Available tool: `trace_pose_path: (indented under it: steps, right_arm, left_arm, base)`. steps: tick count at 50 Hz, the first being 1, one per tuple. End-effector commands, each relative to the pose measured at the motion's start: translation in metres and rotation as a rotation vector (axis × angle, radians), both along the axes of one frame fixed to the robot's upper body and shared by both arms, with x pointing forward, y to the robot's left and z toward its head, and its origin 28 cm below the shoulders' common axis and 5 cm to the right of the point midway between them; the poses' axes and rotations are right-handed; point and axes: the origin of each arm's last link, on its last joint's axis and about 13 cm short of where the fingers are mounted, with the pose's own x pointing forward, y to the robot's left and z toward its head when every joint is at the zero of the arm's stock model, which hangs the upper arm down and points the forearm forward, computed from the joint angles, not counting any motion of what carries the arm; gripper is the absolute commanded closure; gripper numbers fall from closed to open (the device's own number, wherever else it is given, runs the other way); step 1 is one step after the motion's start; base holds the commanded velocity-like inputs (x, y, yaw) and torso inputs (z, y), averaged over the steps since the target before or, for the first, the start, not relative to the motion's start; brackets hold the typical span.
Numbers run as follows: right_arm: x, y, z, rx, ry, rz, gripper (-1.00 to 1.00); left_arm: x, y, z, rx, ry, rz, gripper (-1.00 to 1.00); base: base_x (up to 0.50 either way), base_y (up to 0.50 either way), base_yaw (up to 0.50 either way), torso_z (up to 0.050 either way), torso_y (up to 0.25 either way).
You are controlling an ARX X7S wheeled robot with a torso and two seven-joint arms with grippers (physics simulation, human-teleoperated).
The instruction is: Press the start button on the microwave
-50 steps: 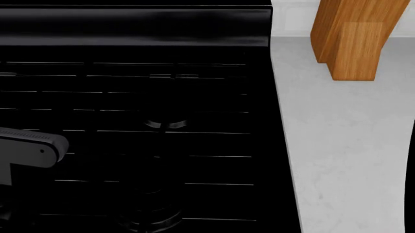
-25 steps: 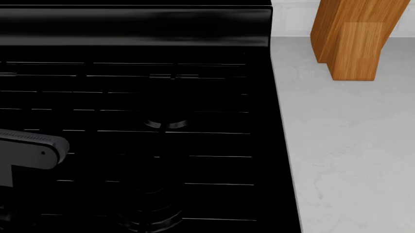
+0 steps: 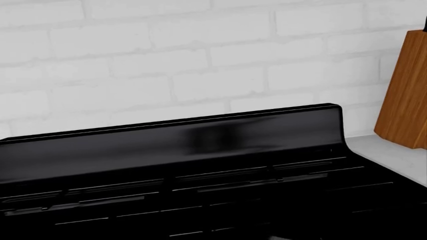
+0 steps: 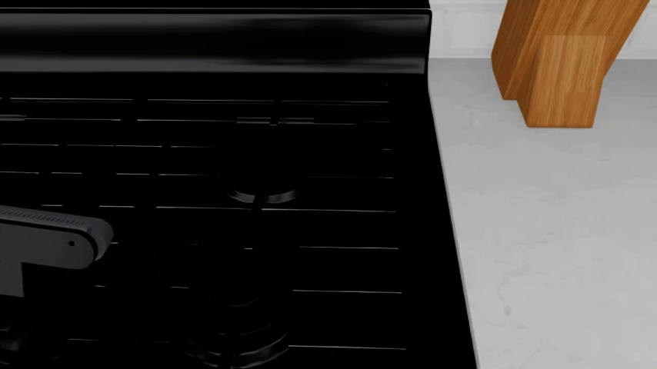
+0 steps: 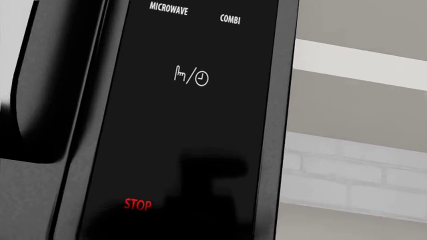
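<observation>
A black stove (image 4: 215,192) is filling most of the head view, its grates running across the frame and its raised back panel (image 3: 173,142) standing against a white brick wall (image 3: 167,60) in the left wrist view; a pale marble counter (image 4: 555,231) is lying directly beside the stove, and a wooden knife block (image 4: 555,61) is standing on that counter near the stove's rear corner; a grey section of the left arm (image 4: 46,246) is hovering over the stove's near grates, but neither gripper is appearing in any view, so whether the fingers are apart or together cannot be told; the microwave's control panel (image 5: 193,125) is filling the right wrist view at close range, tilted in the frame, with the labels MICROWAVE (image 5: 169,8) and COMBI (image 5: 230,19) toward one end of the panel, a hand-and-clock symbol (image 5: 191,76) at the panel's middle, and a red STOP label (image 5: 137,204) toward the other end; a dark shadow is falling on the panel just beside STOP; no start label is legible on the panel.
</observation>
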Motion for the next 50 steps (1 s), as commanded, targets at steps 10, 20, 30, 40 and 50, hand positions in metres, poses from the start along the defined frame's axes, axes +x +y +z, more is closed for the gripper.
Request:
trace_pose_path:
  steps: [10,20,30,40,50]
  right_arm:
    - [0.022,-0.005,-0.003,0.01,0.026,0.008,1.0]
    - [0.029,-0.004,-0.003,0.007,0.032,0.022,1.0]
    - [0.041,-0.006,-0.007,0.021,0.056,0.024,1.0]
    - [0.046,-0.006,-0.012,0.027,0.08,0.024,1.0]
    - [0.049,-0.007,-0.017,0.032,0.097,0.019,1.0]
  left_arm:
    - [0.001,0.0,-0.004,0.001,0.009,-0.002,-1.0]
    - [0.002,0.0,-0.003,0.002,0.009,-0.003,-1.0]
    - [0.002,0.0,-0.002,0.004,0.008,-0.005,-1.0]
    - [0.002,0.0,-0.003,0.003,0.008,-0.004,-1.0]
    - [0.002,0.001,-0.004,0.003,0.009,-0.002,-1.0]
  base:
    - [0.0,0.0,0.0,0.0,0.0]
    - [0.01,0.0,0.0,0.0,0.0]
    - [0.02,0.0,0.01,0.006,0.0]
    - [0.02,0.0,0.01,0.005,0.0]
    - [0.02,0.0,0.01,0.005,0.0]
